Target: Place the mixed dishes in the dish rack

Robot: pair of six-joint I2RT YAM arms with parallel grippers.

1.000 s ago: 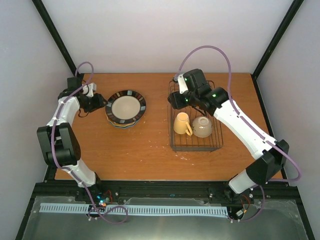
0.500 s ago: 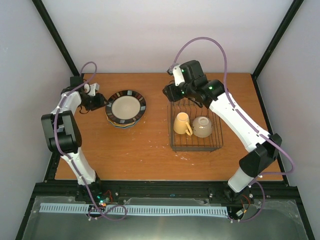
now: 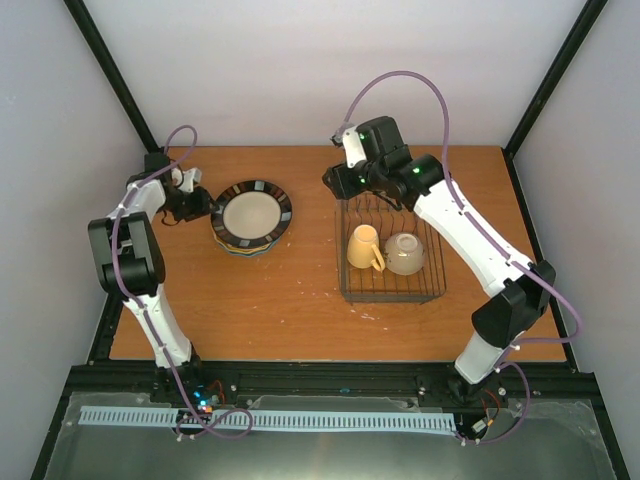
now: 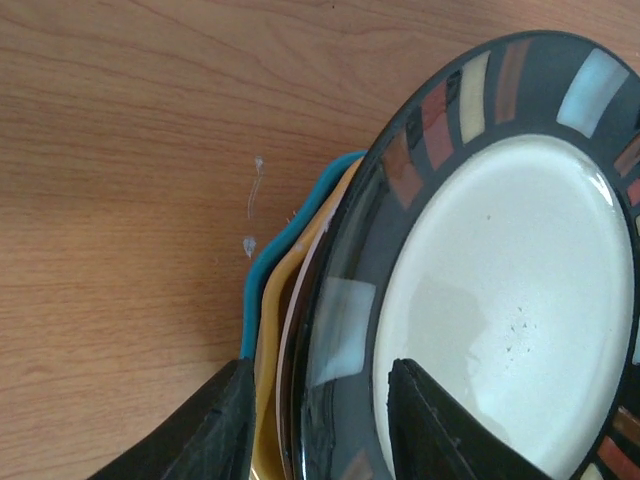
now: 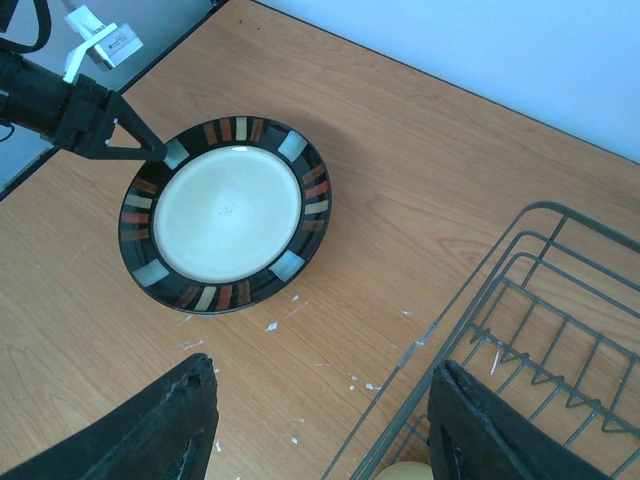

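A stack of plates [image 3: 252, 216] lies at the table's back left, with the dark-rimmed cream plate [image 4: 500, 280] on top and a yellow plate [image 4: 268, 340] and a blue plate [image 4: 258, 300] under it. My left gripper [image 3: 204, 205] is open at the stack's left edge. In its wrist view [image 4: 320, 440] one finger is beside the lower plates and the other over the top plate's rim. The wire dish rack [image 3: 432, 285] holds the yellow mug [image 3: 364, 247] and the cream bowl [image 3: 404, 253]. My right gripper [image 3: 334, 182] is open and empty above the rack's far left corner [image 5: 330, 440].
The right wrist view shows the top plate [image 5: 225, 215], my left gripper [image 5: 110, 135] at its edge, and the rack's wire corner [image 5: 540, 330]. Black frame posts stand at the back corners. The white wall runs behind the table.
My right arm has risen and swung back and left, from over the rack to its far left corner. My left arm's elbow has folded inward; its gripper stays at the plates' edge.
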